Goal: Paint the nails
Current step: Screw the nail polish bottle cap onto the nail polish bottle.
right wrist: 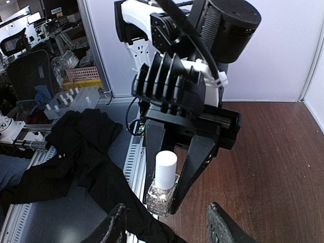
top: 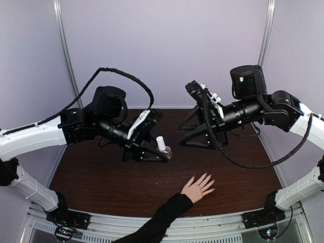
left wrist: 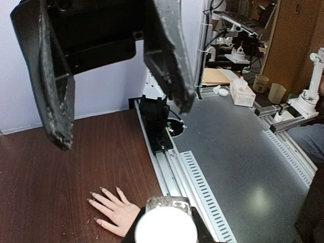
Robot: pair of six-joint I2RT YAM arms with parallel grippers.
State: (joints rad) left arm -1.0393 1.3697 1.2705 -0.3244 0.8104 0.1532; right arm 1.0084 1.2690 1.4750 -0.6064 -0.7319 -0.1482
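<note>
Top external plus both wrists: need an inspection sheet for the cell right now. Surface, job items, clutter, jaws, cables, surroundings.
Surface: dark wood table.
Job's things: hand lies flat near the front edge, fingers spread, black sleeve. The nails are too small to judge paint. The polish bottle is upright with its white cap on.
Clutter: tissue box and a bin of bottles on the deck.
Grippers: left gripper has its jaws shut on the polish bottle's glass body. The right gripper has its jaws open and empty, apart from the bottle and pointed at it.
Cables: black cable arcs over the left arm. The right arm's cable sags toward the table, contact unclear.
Surroundings: pale walls, grey metal deck beside the table.
</note>
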